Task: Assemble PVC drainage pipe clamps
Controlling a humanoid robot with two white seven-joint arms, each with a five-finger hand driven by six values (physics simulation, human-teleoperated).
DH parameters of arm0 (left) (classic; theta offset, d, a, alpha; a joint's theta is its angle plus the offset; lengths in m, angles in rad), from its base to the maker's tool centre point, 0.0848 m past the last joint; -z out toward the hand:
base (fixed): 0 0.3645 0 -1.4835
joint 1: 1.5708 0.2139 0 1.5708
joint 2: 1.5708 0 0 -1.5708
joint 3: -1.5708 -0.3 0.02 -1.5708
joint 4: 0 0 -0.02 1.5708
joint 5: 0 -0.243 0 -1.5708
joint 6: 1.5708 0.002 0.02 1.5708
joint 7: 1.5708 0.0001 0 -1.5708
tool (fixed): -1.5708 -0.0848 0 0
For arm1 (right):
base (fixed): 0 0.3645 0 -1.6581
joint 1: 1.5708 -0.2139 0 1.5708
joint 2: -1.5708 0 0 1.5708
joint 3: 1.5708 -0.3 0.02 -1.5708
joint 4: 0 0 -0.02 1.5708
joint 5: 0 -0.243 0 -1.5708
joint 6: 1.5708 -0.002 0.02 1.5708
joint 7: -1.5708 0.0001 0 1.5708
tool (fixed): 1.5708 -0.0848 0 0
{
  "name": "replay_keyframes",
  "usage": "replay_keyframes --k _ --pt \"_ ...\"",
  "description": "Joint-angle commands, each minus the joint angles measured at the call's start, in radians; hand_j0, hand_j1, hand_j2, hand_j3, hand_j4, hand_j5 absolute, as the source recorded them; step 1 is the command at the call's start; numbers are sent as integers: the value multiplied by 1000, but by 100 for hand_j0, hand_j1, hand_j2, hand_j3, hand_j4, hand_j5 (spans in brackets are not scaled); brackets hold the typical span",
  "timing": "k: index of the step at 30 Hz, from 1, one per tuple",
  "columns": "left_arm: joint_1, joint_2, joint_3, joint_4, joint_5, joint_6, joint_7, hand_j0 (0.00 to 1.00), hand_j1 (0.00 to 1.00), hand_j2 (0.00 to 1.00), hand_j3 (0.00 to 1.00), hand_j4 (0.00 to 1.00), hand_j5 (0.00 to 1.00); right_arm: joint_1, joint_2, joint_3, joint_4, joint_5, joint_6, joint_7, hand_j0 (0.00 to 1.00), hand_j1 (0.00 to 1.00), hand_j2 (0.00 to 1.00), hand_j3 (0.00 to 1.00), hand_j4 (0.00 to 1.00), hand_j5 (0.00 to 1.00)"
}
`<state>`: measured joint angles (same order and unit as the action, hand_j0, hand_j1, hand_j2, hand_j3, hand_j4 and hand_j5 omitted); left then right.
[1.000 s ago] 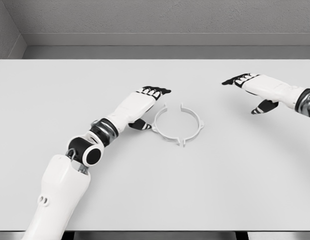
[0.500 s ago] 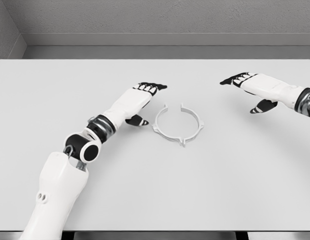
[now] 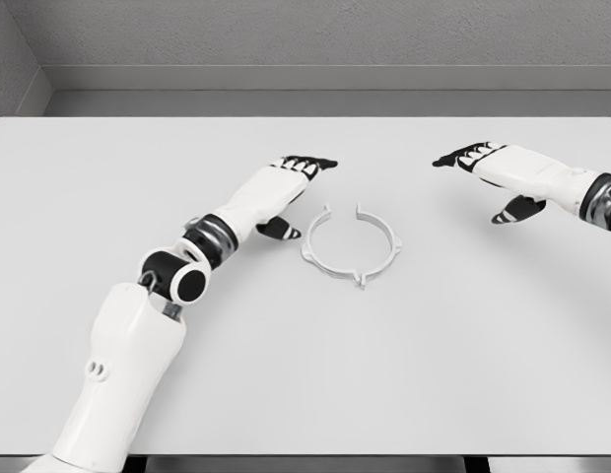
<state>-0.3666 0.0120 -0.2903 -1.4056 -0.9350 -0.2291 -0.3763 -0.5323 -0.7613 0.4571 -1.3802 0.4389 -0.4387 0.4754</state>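
A white table (image 3: pixel 305 374) filled nearly the whole view and carried only one loose item; there were no containers on it. The left arm (image 3: pixel 138 355) reached in from the lower left, its left hand (image 3: pixel 276 189) flat above the surface, fingers extended and relaxed, holding nothing. The right hand (image 3: pixel 503 169) hovered well off to the right, fingers likewise stretched out and empty. The pipe clamp (image 3: pixel 349 245) lay flat just right of the left hand's thumb, near it but apart, and well left of the right hand. It was a thin white ring in two halves, gapped at its far side, with small tabs at the joints.
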Motion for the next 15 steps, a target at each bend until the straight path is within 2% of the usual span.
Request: replay_keyframes --k 1,15 --pt "0 -10 -3 7 4 1 0 100 100 100 100 100 100 0 -3 -2 0 -5 3 0 100 100 100 100 100 100" --pt "-2 -12 -17 7 2 1 0 100 100 100 100 100 100 0 -4 -2 -2 -6 3 -1 100 100 100 100 100 100"
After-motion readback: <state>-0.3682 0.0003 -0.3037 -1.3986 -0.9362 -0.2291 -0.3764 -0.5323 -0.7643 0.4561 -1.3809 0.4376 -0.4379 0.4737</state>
